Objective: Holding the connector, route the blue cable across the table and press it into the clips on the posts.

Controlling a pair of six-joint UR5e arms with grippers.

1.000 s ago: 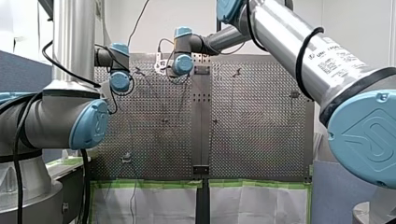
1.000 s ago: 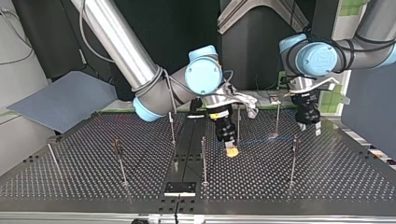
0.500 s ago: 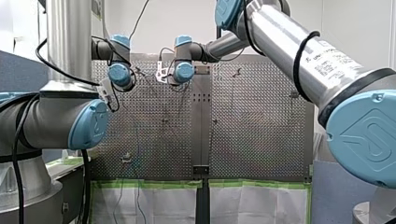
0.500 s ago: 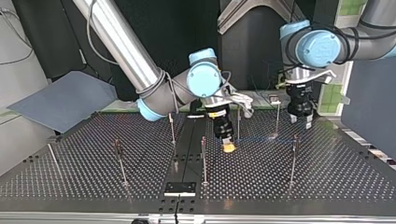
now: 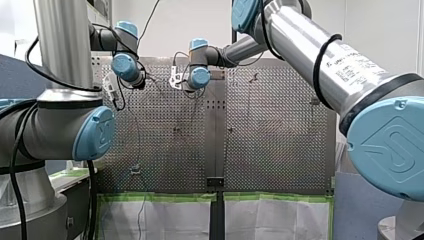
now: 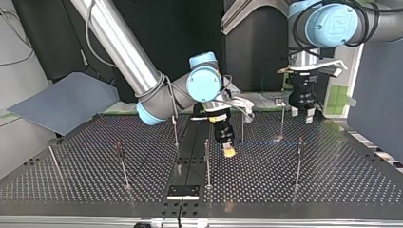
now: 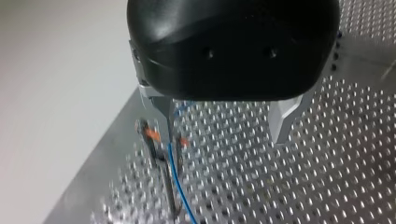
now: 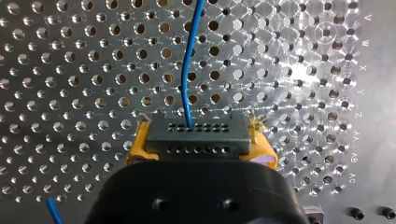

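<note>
In the right wrist view my right gripper (image 8: 198,142) is shut on a dark grey connector (image 8: 196,136), held between its yellow pads (image 8: 140,144). The blue cable (image 8: 189,70) runs from the connector ahead over the perforated table. In the top view my right gripper (image 6: 228,150) hangs low near the table's middle, and the blue cable (image 6: 263,141) stretches as a thin line toward a post (image 6: 282,118). My left gripper (image 6: 302,111) is raised at the back right, open and empty. In the left wrist view my left gripper (image 7: 224,126) hangs above an orange-clipped post (image 7: 154,140) with the blue cable (image 7: 175,182).
Several thin posts stand on the table, among them one (image 6: 207,161) just in front of my right gripper, one (image 6: 298,161) at the right and one (image 6: 122,161) at the left. A black plate (image 6: 183,191) lies at the near edge. A grey board (image 6: 66,102) leans at the left.
My left gripper has risen away from the table at the top view's right. My right gripper, still holding the connector, has shifted slightly to that view's left.
</note>
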